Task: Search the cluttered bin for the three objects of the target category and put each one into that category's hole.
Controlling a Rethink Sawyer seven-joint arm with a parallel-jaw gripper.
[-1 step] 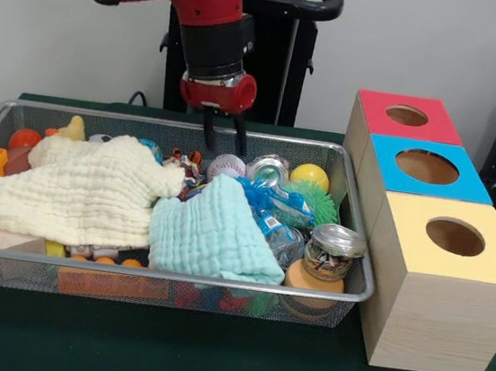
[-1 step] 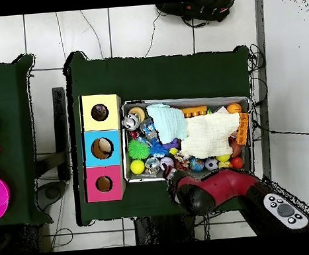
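While the search step is in hand and nothing is grasped, I take the wire bin (image 1: 347,296) as landmark. At its near rim lie orange pieces; just behind them, the teal cloth (image 1: 210,235) and the cream cloth (image 1: 75,191) cover most of the contents. Right of the teal cloth, a small jar (image 1: 332,251) leans on a round wooden block. Toward the far rim sit a baseball (image 1: 226,166), a tin and a yellow ball (image 1: 310,175). The gripper (image 1: 223,137) hangs over the far rim by the baseball, fingers narrowly parted, empty. The three holed boxes (image 1: 445,237) stand right of the bin. Target category unclear to me; if balls, I judge the next move a short descent onto the baseball.
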